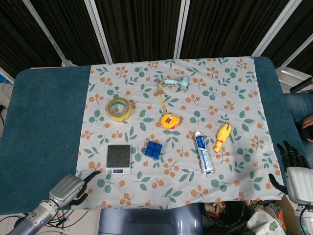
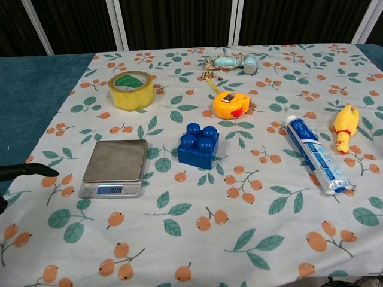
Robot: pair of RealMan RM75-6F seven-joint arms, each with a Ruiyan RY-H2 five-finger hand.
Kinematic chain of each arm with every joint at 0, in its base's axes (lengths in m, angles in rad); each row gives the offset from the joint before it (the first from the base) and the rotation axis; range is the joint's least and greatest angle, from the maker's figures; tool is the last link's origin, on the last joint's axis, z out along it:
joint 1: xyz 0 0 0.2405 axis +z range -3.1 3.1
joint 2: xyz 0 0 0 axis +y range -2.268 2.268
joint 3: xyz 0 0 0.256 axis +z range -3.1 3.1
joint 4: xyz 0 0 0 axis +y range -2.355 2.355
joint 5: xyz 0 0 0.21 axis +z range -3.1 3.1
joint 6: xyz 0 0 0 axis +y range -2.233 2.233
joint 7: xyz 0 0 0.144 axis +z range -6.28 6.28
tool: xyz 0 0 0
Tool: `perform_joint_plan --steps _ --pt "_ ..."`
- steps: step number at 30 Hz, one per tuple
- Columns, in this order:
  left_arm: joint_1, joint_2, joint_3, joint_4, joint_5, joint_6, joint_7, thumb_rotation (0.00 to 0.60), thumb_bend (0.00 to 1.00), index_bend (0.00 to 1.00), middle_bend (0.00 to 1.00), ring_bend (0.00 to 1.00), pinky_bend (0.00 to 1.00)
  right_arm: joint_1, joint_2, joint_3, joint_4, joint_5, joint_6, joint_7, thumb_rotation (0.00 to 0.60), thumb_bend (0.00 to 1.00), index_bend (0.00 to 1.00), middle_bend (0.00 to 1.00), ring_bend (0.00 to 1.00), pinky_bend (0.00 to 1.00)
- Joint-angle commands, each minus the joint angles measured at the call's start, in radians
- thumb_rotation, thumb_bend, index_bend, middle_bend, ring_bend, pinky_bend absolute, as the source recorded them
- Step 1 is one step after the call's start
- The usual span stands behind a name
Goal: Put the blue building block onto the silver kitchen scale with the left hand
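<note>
Sitting on the floral cloth (image 1: 230, 98) near the middle of the counter (image 1: 44, 122): the blue building block (image 1: 153, 150), studs up, resting just right of the silver kitchen scale (image 1: 119, 158) and apart from it, with nothing lying on the scale's platform. Hovering at the counter's near left corner: the left hand (image 1: 69, 188), fingers (image 1: 91, 174) apart and holding nothing, one dark fingertip pointing toward the scale (only that tip showing at the left edge of the chest view). Waiting at the far right edge, off the cloth: the right hand (image 1: 295, 176), its dark fingers spread and holding nothing. Lying further back on the cloth: a roll of yellow tape (image 1: 119, 108), a yellow tape measure (image 1: 168, 120) and a skipping rope with pale blue handles (image 1: 174, 82). Lying right of the block: a toothpaste tube (image 1: 204, 152) and, beyond it, a yellow rubber chicken (image 1: 222, 136).
</note>
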Motion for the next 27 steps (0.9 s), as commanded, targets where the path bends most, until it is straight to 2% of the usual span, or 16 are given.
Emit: perform_joint_plan --steps 1,7,14,27 --pt "0.016 -0.03 -0.006 0.018 -0.033 -0.016 0.022 0.6 0.46 0.06 0.75 0.79 0.84 0.0 0.0 0.0 0.0 0.0 0.0 -0.001 0.6 0.21 0.0 0.0 0.07 0.18" --pt "0.039 -0.074 -0.013 0.059 -0.06 -0.011 0.059 0.6 0.46 0.06 0.75 0.79 0.84 0.0 0.0 -0.001 -0.001 0.001 -0.004 -0.003 0.6 0.21 0.0 0.0 0.07 0.18" --pt "0.044 -0.122 -0.05 0.103 -0.071 0.006 0.081 0.6 0.45 0.05 0.74 0.79 0.84 -0.001 0.0 -0.001 -0.003 0.003 -0.003 -0.004 0.6 0.21 0.0 0.0 0.07 0.18" --pt "-0.01 -0.124 -0.079 0.09 -0.1 -0.084 0.06 0.6 0.45 0.04 0.74 0.79 0.84 -0.002 0.004 0.0 -0.006 0.01 -0.008 0.003 0.6 0.21 0.0 0.0 0.07 0.18"
